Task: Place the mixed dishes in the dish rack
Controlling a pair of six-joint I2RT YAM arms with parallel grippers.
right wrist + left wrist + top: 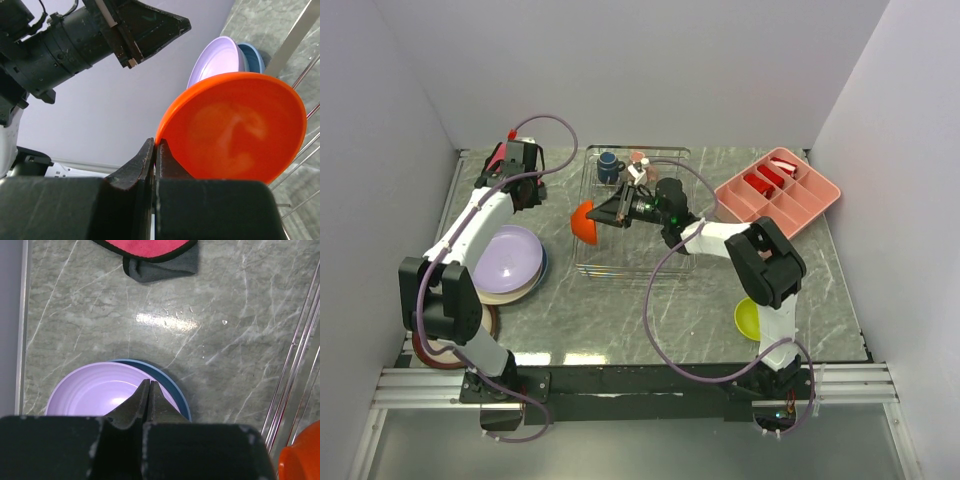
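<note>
My right gripper [612, 213] is shut on the rim of the orange bowl [583, 222] and holds it on edge over the left side of the wire dish rack [665, 262]. The right wrist view shows the fingers [149, 155] pinching that bowl [235, 130]. A dark blue mug [609, 165] and a small pink cup [637, 160] stand at the rack's back. My left gripper [527, 198] is shut and empty, above the table behind the lavender plate [505, 258]. That plate [95, 395] lies on a light-blue plate [176, 392]. A yellow-green bowl [747, 318] sits by the right arm.
A pink compartment tray [812, 205] holding red items stands at the back right. A red-pink folded cloth [150, 250] lies at the back left. A red-rimmed plate [423, 350] shows beside the left arm's base. Rack wires [295, 365] run along the right of the left wrist view.
</note>
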